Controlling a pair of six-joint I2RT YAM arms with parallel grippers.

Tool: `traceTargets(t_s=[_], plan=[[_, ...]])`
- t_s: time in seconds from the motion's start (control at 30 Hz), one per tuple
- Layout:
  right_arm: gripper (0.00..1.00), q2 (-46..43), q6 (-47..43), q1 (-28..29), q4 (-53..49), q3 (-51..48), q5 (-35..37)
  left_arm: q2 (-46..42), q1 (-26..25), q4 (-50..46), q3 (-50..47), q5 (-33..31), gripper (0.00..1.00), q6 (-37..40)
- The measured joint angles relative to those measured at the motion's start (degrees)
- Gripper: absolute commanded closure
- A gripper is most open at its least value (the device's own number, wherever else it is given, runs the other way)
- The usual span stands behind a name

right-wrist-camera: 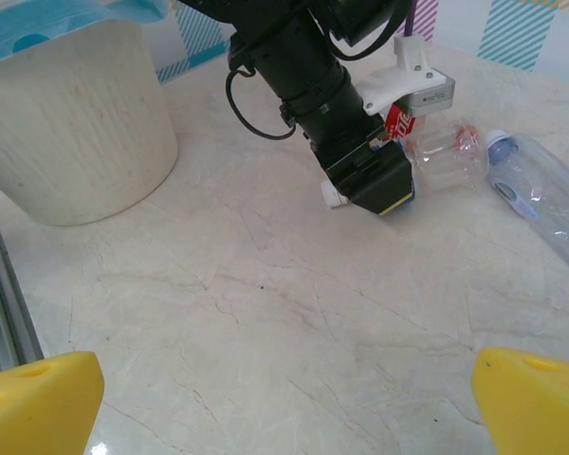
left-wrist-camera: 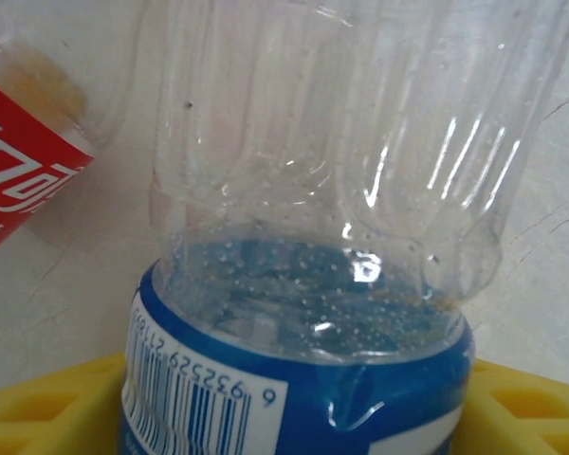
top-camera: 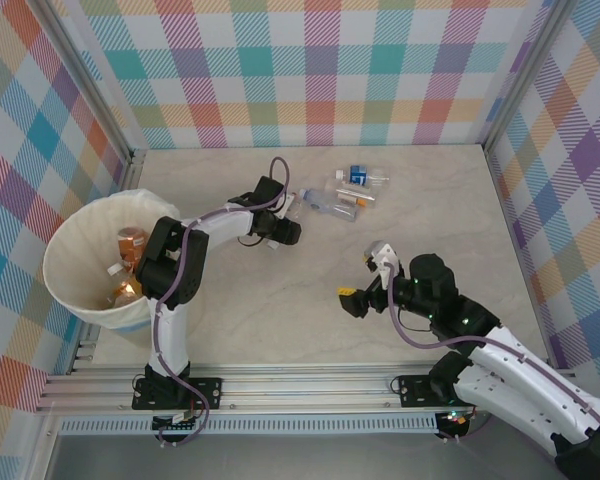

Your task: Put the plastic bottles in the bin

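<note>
Bottle of clear plastic with a blue label lies on the bench between the yellow pads of my left hand, long axis pointing away from my palm, pinched or not I cannot tell, the round cream-white bin well apart to the left.

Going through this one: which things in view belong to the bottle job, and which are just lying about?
Job:
bin
bottles in it
loose bottles
blue-labelled bottle, between the fingers of the left gripper
right gripper, open

Not the job, all fixtures:
table
checked walls
metal rail
</note>
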Motion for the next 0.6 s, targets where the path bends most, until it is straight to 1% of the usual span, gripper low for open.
traceTargets(t_s=[0.1,0.17,0.27,0.37,0.47,0.6], plan=[[0.00,0.1,0.2,0.0,1.8,-0.2,2.4,0.0,0.0,1.2,-0.3,0.0,0.44,-0.4],[0.00,0.1,0.8,0.0,3.0,-0.5,4.7,-0.1,-0.1,2.0,-0.7,0.2,0.52,-0.7],[0.00,0.9,2.1,0.0,4.1,-0.9,8.9,-0.7,-0.1,2.6,-1.6,0.3,0.59,-0.7],[0.00,2.8,3.5,0.0,4.5,-0.9,12.4,-1.9,-0.1,2.5,-3.1,0.9,0.63,-0.9],[0.00,4.4,4.6,0.0,6.0,-1.5,13.6,-3.3,-0.3,2.5,-4.6,1.6,0.68,-1.3],[0.00,8.3,6.4,0.0,9.9,-3.0,15.2,-6.1,-0.7,2.5,-6.1,2.5,0.69,-2.1]])
